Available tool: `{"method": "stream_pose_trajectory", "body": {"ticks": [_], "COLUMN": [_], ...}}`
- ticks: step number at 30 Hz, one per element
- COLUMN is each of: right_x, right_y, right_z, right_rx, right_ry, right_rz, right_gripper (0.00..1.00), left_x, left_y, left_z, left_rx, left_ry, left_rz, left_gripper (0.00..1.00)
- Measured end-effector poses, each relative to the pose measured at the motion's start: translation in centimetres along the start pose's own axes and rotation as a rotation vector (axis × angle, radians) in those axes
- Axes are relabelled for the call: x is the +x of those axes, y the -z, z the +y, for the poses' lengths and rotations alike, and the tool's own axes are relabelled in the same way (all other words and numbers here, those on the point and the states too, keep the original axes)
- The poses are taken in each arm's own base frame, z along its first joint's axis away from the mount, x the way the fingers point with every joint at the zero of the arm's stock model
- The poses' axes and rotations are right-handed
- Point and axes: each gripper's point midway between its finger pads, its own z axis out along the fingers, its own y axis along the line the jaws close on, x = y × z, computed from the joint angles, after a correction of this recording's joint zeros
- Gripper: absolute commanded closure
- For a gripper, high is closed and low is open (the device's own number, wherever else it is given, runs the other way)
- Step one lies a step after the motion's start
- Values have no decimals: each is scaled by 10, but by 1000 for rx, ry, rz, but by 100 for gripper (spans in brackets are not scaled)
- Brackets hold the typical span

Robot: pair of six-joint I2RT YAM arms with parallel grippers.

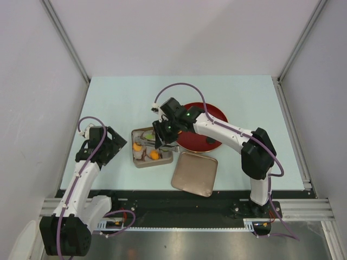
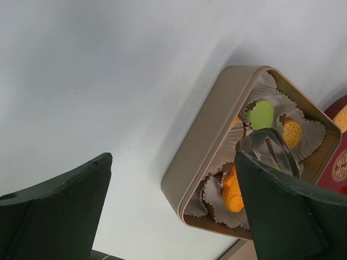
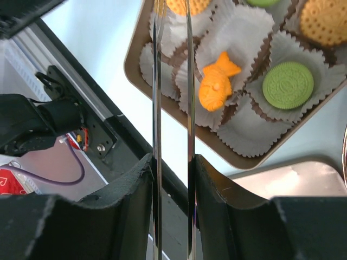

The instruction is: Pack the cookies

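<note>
Quick notes from us on the cookie job. Most of the cookies (image 3: 217, 81) we could see sat in the tan metal tin (image 2: 198, 157), each in its own frilly white paper cup (image 3: 238, 32). There was an orange fish-shaped one, a green embossed round (image 3: 288, 85) and a dimpled orange-tan round (image 3: 325, 21). At least one more orange piece looked to be on the dark-red plate (image 1: 211, 111) just right of the tin.

The right gripper (image 3: 172, 162) had its jaws clamped on a pair of thin, shiny tongs (image 3: 189, 108), with the blades reaching out over the tin. The tips ran out of view, so we couldn't tell whether they carried anything. The left gripper (image 2: 173, 157) hovered beside the tin with its jaws spread wide and holding nothing.

Handling-wise, we figured these were light, stiff and probably crumbly. A gentle pinch across the rim of each disc seemed safest, since smooth blades can slip on a flat face. The cups looked flimsy and likely to shift if nudged. The tin had rounded corners and a dull finish, and its lid (image 1: 195, 173) lay on the pale tabletop (image 1: 108, 97) nearby.
</note>
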Motion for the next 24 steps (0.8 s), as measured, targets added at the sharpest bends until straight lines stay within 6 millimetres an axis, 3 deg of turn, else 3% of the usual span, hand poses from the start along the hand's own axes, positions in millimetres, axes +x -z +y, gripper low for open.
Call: {"method": "stream_pose_trajectory", "body": {"ticks": [10,12,15,18,20,24], "right_x": [-10,-16,-31,-45,-55,-58], "right_y": [7,17,48,92,128,170], "right_z": [4,1,-10,-37,-71,-134], "right_rx": [-2,8,25,64,114,239], "right_ry": [6,-1,-25,-91,-168,-298], "right_rz": [-31,-55,-140,-252,-351,-479], "right_gripper": [62,64,68,70,72,75], "left_x": [0,0,0,1,1,3], "left_y": [0,0,0,0,0,1], "left_z": [0,0,0,-1,-1,-6], "left_rx": [1,1,1,3,7,30], "left_ry": [0,0,0,0,0,0], "left_rz": [0,1,1,3,7,21], "left_gripper": [0,0,0,0,0,0]}}
